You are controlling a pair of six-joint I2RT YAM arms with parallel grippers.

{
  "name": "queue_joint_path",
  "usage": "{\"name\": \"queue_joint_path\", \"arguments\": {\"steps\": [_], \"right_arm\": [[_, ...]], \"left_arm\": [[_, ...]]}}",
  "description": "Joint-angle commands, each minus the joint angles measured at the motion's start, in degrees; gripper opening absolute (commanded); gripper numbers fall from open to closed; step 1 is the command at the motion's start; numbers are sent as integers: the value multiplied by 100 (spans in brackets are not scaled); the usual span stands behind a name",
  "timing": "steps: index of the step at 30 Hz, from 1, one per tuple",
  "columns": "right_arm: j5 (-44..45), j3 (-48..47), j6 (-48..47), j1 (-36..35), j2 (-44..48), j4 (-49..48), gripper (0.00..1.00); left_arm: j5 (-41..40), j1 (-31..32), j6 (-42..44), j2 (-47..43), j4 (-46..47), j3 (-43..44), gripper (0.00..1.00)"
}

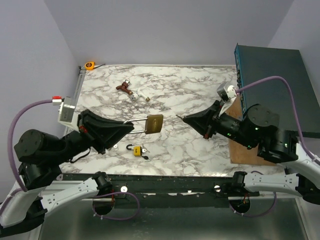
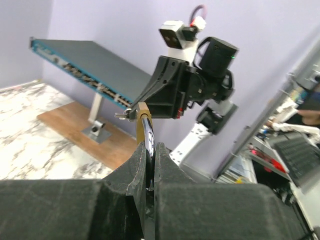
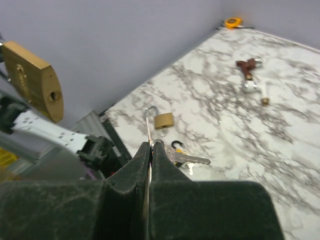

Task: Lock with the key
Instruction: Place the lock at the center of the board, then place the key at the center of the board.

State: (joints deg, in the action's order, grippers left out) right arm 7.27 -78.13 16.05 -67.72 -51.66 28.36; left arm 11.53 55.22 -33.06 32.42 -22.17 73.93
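My left gripper (image 1: 131, 125) is shut on the silver shackle (image 2: 147, 134) of a large brass padlock (image 1: 154, 124) and holds it above the table, body pointing right. The padlock shows at the upper left of the right wrist view (image 3: 31, 80), its keyhole facing my right gripper. My right gripper (image 1: 186, 119) is shut on a key (image 3: 149, 129) whose thin blade sticks out toward the padlock, a short gap away. A second key (image 3: 194, 159) hangs from the same ring beside the fingers.
A small yellow padlock (image 1: 137, 150) with a black shackle lies on the marble table (image 1: 200, 90) under the held lock; a small brass padlock (image 3: 164, 120) lies near it. A red-handled tool (image 1: 123, 87), an orange tape measure (image 1: 90, 65) and a blue network switch (image 1: 272, 80) on a wooden board are around.
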Motion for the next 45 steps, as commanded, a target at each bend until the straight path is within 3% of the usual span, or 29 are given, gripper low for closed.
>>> {"name": "queue_joint_path", "arguments": {"steps": [1, 4, 6, 10, 15, 20, 24, 35, 45], "right_arm": [[1747, 78, 265, -21, -584, 211, 1], [2612, -136, 449, -15, -1329, 386, 1], [3080, -304, 571, 69, -1834, 545, 1], [2071, -282, 910, 1108, -2423, 397, 1], [939, -56, 1188, 2380, -3099, -225, 1], [579, -42, 1516, 3179, -4031, -585, 1], [607, -116, 1610, 3524, -4642, -751, 1], [857, -431, 1661, 3679, -5562, -700, 1], [839, -293, 1367, 3745, -5936, -867, 1]], "left_arm": [[-893, -45, 107, 317, 483, -201, 0], [-495, -456, -170, 530, 882, -502, 0], [125, -1142, -561, 731, 1159, -701, 0], [1294, -2688, -1527, 1101, 2175, -1433, 0], [1909, -3464, -2523, 2108, 3915, -2113, 0], [1923, -3614, -2811, 3370, 4796, -2184, 0], [1919, -3633, -2711, 4452, 4911, -1931, 0], [1731, -3312, -2700, 6988, 4899, -1104, 0], [1478, -2940, -2899, 8114, 4580, -445, 0]]}}
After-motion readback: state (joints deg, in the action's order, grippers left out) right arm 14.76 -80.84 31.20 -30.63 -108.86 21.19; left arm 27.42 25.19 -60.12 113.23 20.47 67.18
